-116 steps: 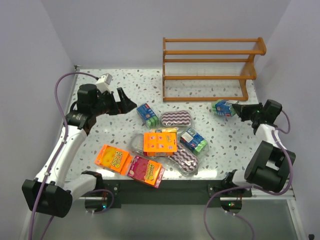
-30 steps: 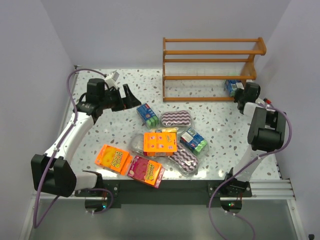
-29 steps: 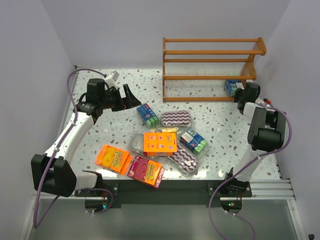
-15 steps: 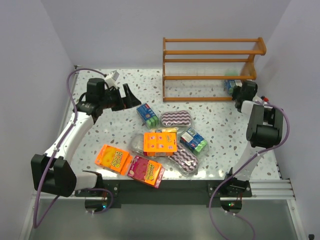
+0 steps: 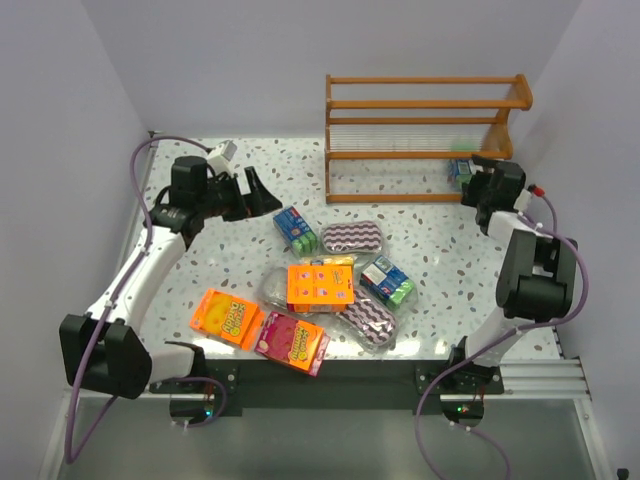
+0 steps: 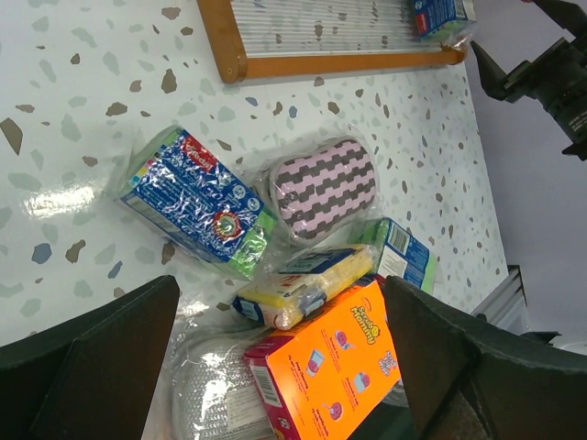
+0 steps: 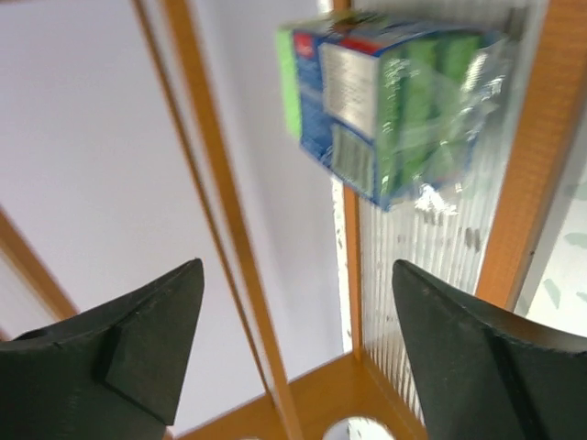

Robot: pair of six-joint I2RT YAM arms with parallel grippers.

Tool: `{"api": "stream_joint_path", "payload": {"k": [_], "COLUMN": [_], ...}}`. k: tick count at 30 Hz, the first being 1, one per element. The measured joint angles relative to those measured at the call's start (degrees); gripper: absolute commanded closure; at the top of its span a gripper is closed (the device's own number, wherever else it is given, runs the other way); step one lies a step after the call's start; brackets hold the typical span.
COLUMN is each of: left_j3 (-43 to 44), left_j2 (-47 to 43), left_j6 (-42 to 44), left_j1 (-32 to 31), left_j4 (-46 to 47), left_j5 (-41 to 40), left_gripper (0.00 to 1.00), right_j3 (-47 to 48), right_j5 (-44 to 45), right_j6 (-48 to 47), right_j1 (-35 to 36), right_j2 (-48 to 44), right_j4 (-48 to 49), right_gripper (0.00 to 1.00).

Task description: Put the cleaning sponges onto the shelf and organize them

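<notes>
Right gripper [image 7: 295, 275]: jaws spread wide, gripping nothing. Blue-green sponge pack [image 7: 390, 101] lies just ahead of fingertips, not touching, on lowest wire tier of shelf [image 7: 527, 183]. Left gripper [image 6: 280, 289]: jaws wide, empty; blue sponge pack [image 6: 197, 215] and zigzag pad [image 6: 321, 188] ahead on table [image 6: 55, 73].
</notes>
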Motion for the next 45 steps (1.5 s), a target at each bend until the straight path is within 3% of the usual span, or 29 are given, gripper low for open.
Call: {"api": "stream_joint_path", "payload": {"k": [6,15,19,23,28,32,39,45], "left_j3": [-0.2,-3.89,-5.4,-5.73,-5.75,-5.79,-6.32,-6.4], "left_j2": [-2.27,-6.19,-6.49,-7.06,-8.0,-8.07,-8.26,-8.24], "left_j6": [0.0,-0.02,-0.09,-0.09,-0.07,-0.09,-0.09,-0.35], "left_j1": [0.0,0.0,0.0,0.0,0.0,0.0,0.0,0.0], "left_j4": [0.11,0.85,1.09,1.09,1.11,1.11,1.14,1.16], "left_j5": [0.04,0.42,0.96,1.44,2.25,2.95,3.23,3.21], "left_gripper": [0.0,0.0,0.0,0.0,0.0,0.0,0.0,0.0], "right_j3": [-0.42,0.46,-4.0,-7.1,-13.18,-17.59,-23.8,-28.52], "right_j5": [-10.27,-21.22,-23.65,-24.44,-23.47,-21.73,-19.15,-17.55], "right_j6": [-7.98,-40.59,-49.94,-56.13,-56.57,-54.14,-48.59,-41.88], "right_j1": [-2.64,-1.77,0.81,8.04,16.9,19.52,21.62,21.9], "right_j2": [-4.94,-20.96,-28.98,-35.74,-46.21,-51.54,-51.1,-49.24], "right_j4": [-2.99,-34.32,-45.46,-55.89,-62.9,-65.24,-62.93,-54.86], "right_gripper": [0.1,0.13,0.14,0.17,0.19,0.22,0.26,0.36]}}
